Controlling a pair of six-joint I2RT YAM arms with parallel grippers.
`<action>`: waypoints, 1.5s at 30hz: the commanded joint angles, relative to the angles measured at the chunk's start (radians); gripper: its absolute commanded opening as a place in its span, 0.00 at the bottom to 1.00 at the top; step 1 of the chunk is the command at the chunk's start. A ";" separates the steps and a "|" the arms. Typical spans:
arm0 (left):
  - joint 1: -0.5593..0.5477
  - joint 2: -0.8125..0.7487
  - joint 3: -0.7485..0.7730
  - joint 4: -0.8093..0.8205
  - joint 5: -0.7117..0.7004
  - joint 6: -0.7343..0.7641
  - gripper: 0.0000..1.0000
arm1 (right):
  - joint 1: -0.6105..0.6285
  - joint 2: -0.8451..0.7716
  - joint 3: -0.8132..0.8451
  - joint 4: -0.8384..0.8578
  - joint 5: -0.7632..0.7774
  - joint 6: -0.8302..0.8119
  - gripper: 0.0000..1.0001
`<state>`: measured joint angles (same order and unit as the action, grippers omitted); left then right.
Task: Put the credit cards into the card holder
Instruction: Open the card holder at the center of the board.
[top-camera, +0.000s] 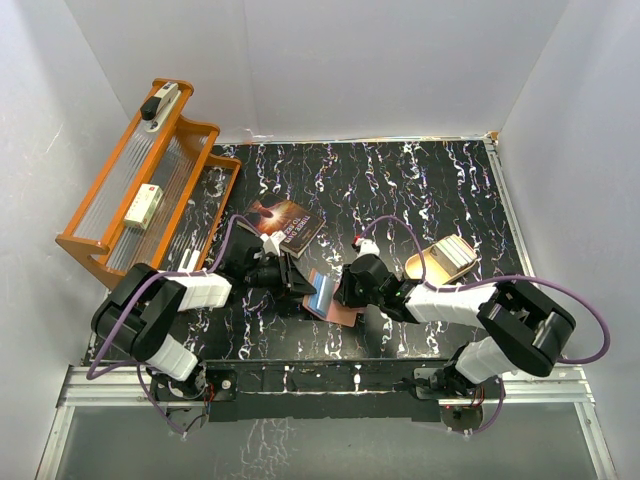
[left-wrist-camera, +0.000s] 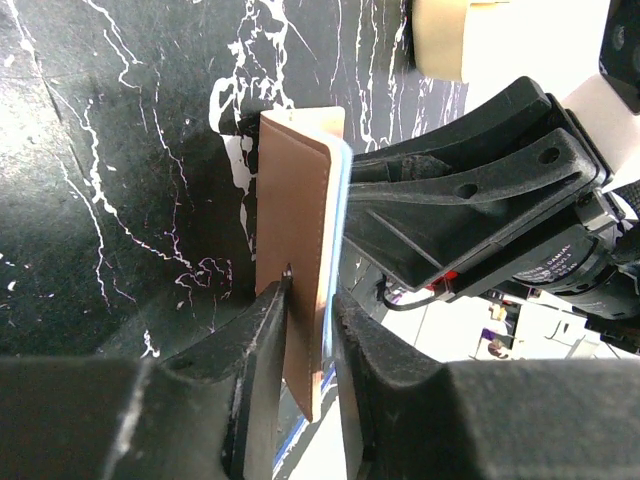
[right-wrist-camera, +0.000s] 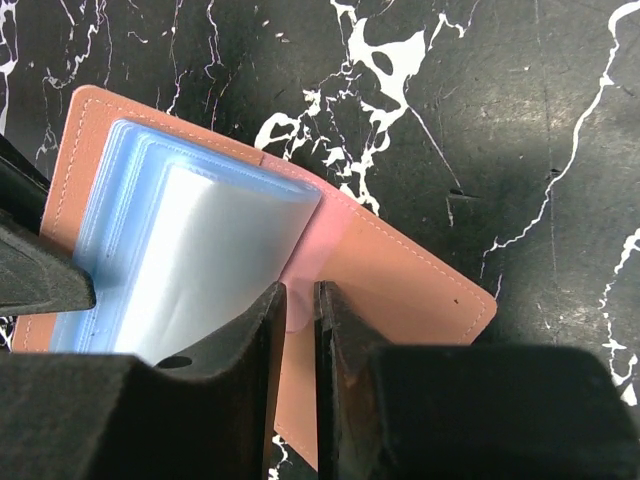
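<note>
We log the card holder (top-camera: 338, 308) half open at near centre. Left gripper (left-wrist-camera: 312, 292) is clenched on its raised leather flap. Right gripper (right-wrist-camera: 300, 300), fingers almost together, holds nothing beside the clear sleeves.

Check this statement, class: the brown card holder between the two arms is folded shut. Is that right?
No. The card holder is open, not shut: the right wrist view shows its clear sleeves fanned over the spread leather. The rest stands.
</note>
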<state>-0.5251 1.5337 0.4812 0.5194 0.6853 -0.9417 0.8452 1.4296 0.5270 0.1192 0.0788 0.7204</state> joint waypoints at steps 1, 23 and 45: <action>-0.015 0.002 0.019 0.026 0.012 0.006 0.25 | 0.011 -0.004 -0.014 0.007 -0.056 0.004 0.16; -0.022 -0.334 -0.053 -0.379 -0.269 0.094 0.00 | 0.061 -0.062 0.102 -0.026 -0.145 0.086 0.46; -0.022 -0.348 -0.063 -0.336 -0.232 0.070 0.00 | 0.126 0.051 0.195 -0.044 -0.128 0.112 0.66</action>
<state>-0.5453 1.1896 0.4240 0.1612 0.4206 -0.8646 0.9615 1.4734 0.6781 0.0513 -0.0559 0.8223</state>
